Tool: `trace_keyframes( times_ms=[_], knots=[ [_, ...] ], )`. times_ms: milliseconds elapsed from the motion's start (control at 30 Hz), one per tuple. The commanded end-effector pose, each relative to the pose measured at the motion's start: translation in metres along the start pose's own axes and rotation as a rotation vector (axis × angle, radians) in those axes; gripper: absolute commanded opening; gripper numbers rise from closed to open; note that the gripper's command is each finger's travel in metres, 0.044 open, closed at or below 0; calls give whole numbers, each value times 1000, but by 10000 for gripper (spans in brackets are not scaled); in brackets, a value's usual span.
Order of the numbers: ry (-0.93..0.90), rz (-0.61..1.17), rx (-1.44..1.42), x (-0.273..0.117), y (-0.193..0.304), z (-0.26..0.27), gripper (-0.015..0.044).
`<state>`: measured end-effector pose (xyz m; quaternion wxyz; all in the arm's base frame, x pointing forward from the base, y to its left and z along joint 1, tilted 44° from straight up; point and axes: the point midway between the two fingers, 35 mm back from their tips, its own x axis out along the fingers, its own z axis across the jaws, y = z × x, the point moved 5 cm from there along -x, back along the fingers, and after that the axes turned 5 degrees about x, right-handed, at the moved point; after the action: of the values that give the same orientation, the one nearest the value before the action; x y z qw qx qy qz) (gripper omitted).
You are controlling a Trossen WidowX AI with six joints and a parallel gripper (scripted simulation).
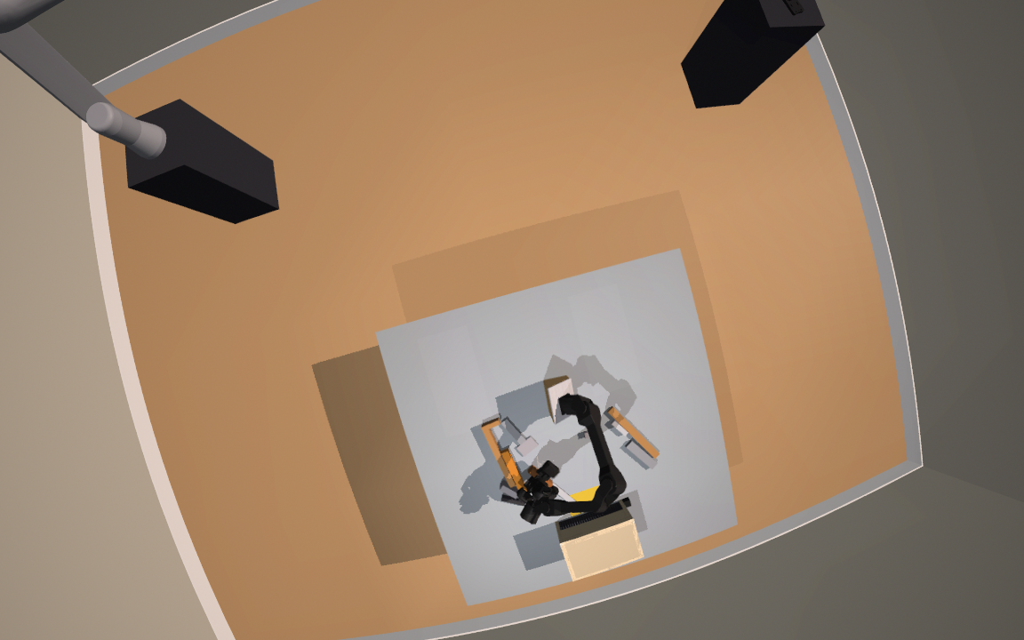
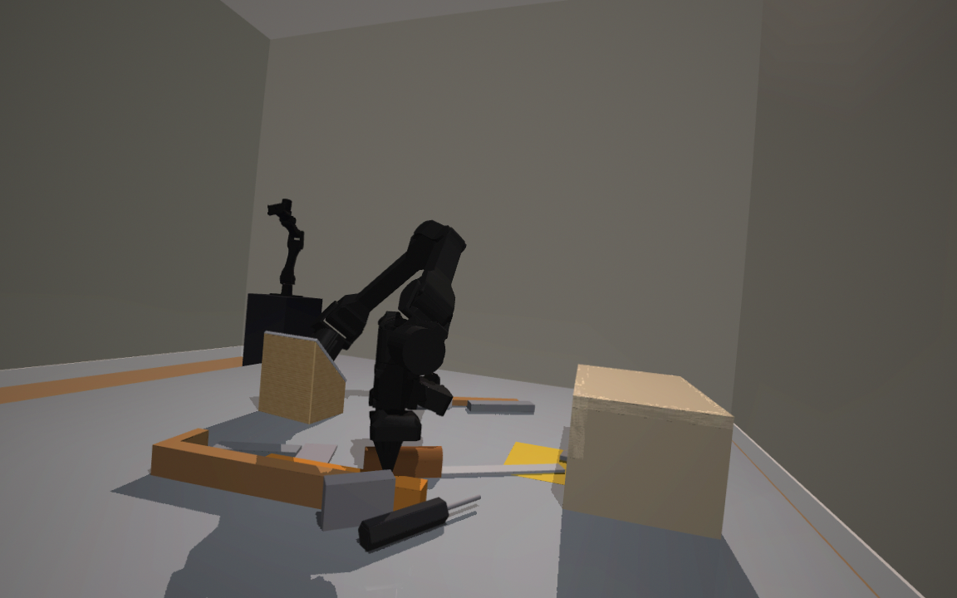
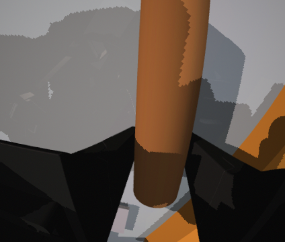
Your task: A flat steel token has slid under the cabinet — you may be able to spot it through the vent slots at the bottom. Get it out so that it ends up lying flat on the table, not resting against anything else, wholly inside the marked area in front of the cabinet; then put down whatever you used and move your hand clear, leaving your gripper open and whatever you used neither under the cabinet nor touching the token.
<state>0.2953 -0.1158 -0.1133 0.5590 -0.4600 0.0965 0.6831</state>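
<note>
My gripper [image 2: 386,463] [image 1: 535,479] [image 3: 160,135] points down near the table and is shut on the brown round handle [image 2: 421,458] [image 3: 169,85] of a scraper-like tool. Its thin grey blade [image 2: 497,469] lies low over the table and reaches across the yellow marked area [image 2: 530,453] [image 1: 584,496] to the bottom front of the tan cabinet [image 2: 645,446] [image 1: 602,548]. I cannot see the steel token in any view. The cabinet's dark vent slots [image 1: 591,521] show only from above.
An orange L-shaped frame [image 2: 229,464] [image 1: 500,455] with a grey block [image 2: 355,498] lies left of the gripper. A black tool with metal prongs [image 2: 407,520] lies in front. A wooden wedge block [image 2: 296,375] stands at the arm's base. Another orange and grey tool [image 2: 500,405] [image 1: 633,434] lies behind.
</note>
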Motion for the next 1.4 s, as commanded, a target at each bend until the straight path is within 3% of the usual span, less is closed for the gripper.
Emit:
trace_keyframes(
  times_ms=[0,1367],
  knots=[
    [-3,1,1,1,10,-1,0],
    [0,5,6,-4,60,-7,0]
  ],
)
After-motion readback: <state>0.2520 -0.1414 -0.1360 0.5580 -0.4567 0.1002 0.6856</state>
